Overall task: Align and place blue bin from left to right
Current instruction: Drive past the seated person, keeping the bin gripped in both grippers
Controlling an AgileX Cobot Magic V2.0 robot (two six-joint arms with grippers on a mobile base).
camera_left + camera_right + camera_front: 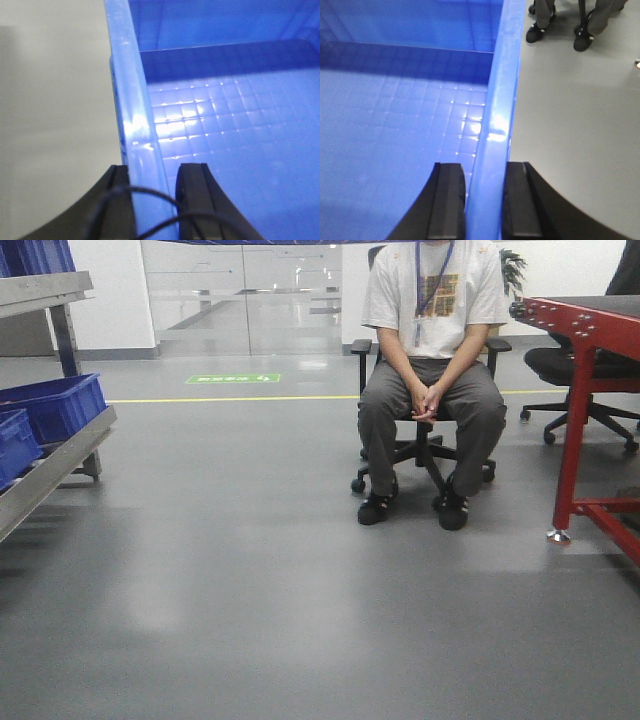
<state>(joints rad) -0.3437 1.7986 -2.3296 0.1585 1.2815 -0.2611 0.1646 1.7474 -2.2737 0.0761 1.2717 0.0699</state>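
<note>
Grey floor [250, 590] and rack [60, 455] with shelved crates [55, 405] seen at front.
Left wrist: blue bin [225, 125] wall clamped by left gripper [155, 200].
Right wrist: opposite wall clamped by right gripper [485, 200].
Bin judged carried; aligning and placing not yet done.

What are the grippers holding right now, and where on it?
The blue bin, by its rim. The left gripper clamps the left side wall and the right gripper the right side wall, each with one finger inside and one outside.
</note>
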